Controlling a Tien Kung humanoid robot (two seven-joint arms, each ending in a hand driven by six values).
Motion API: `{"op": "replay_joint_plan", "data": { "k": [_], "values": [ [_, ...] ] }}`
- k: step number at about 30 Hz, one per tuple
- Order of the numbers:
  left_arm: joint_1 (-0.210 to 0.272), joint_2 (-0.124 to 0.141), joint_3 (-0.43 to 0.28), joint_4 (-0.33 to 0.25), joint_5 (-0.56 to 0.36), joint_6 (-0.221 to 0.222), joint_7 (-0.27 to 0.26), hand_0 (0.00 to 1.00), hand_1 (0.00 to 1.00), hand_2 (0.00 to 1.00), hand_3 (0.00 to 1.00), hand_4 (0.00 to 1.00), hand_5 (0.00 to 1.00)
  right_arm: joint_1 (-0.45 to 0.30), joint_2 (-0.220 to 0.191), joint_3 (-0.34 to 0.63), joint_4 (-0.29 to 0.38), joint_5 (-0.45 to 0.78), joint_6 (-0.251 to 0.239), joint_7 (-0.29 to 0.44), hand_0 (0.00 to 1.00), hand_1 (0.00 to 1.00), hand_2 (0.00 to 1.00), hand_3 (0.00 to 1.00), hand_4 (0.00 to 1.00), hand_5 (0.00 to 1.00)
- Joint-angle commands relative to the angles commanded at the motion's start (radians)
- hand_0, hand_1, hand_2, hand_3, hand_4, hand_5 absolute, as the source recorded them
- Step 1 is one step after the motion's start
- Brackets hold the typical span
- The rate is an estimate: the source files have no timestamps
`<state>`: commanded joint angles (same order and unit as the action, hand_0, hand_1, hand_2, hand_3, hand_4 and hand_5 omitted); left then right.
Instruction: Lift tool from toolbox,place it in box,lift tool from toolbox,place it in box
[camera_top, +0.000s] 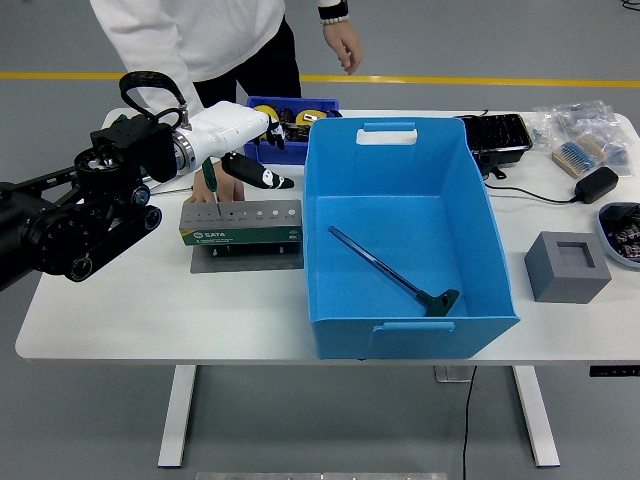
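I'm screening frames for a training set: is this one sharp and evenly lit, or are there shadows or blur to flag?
Head view: sharp and evenly lit, no glare; the T-handle wrench in the blue box casts only a faint shadow; the left hand shows no motion blur.
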<state>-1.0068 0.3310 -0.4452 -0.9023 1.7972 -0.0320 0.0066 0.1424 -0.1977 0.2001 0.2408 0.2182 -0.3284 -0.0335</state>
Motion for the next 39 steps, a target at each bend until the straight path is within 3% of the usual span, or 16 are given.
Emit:
{"op": "replay_joint_plan", "data": {
  "k": [5,6,8,39],
  "values": [
    [-0.001,0.014,0.029,0.009,0.058,-0.088,0.051,0.636,0.676,0.732,0.585,0.926,0.784,0.003,0.0,-0.006,0.0,0.013,0.001,0.004,0.677,0.641,0.713,0.562,0.791,0.722],
    [-0.001,0.017,0.031,0.007,0.072,-0.113,0.065,0.689,0.747,0.746,0.518,0.932,0.889,0.003,0.0,-0.007,0.0,0.015,0.001,0.005,0.677,0.641,0.713,0.561,0.79,0.723],
    [0.0,0.018,0.037,0.004,0.082,-0.141,0.077,0.689,0.747,0.746,0.518,0.932,0.889,0.004,0.0,-0.007,0.0,0.015,0.001,0.005,0.677,0.641,0.713,0.561,0.79,0.723],
    [-0.001,0.022,0.061,0.008,0.138,-0.23,0.147,0.699,0.679,0.609,0.448,0.932,0.911,0.006,-0.004,-0.01,-0.001,0.014,0.002,0.005,0.678,0.639,0.713,0.562,0.79,0.721]
  ]
}}
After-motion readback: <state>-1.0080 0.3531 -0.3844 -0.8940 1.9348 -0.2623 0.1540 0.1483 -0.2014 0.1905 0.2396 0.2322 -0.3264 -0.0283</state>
